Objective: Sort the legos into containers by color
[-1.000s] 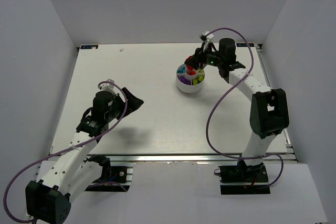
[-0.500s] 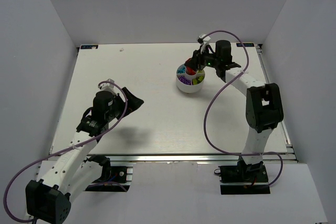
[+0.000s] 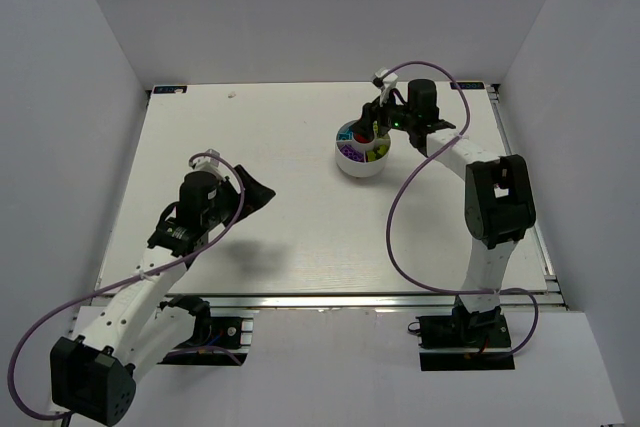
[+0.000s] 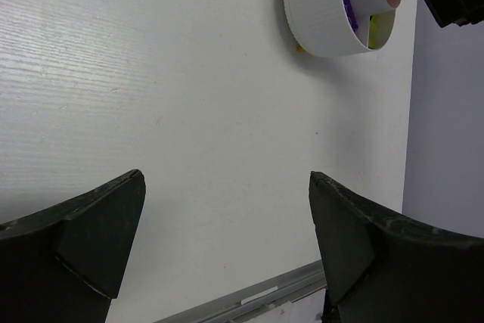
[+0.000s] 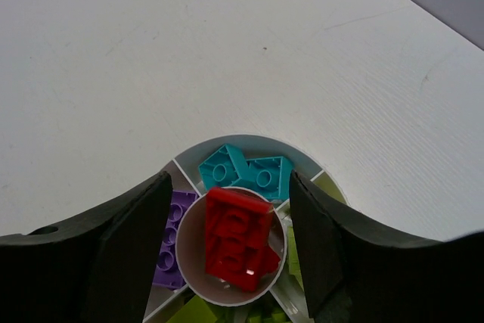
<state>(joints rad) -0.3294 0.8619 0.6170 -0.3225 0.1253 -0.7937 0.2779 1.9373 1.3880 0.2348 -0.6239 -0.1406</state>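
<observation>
Legos (image 5: 246, 170) lay in the round white dish (image 4: 314, 5), which sat toward 1 o'clock on the table (image 3: 250, 127). Red bricks (image 5: 234, 241) were piled in the central hub (image 5: 190, 251). A cyan pair filled the wedge at 10 o'clock from it, purple ones (image 5: 170, 240) lay at 7 o'clock, and lime ones (image 5: 203, 312) ran from about 6 o'clock round to 2.

The right gripper (image 5: 229, 187) hung over the dish with its fingers spread wide and nothing between them. The left gripper (image 4: 225, 187), off at 8 o'clock from the dish, was likewise spread and bare.

I'd judge these bricks feather-light, rigid and slick-sided, apt to skate or tip. They would be best pinched across two flat side walls, clear of the studs.

The lime wedges were cut off by the frame edge and the fingers, so no count was possible. Two yellowish specks beside the dish wall were too small to name.
</observation>
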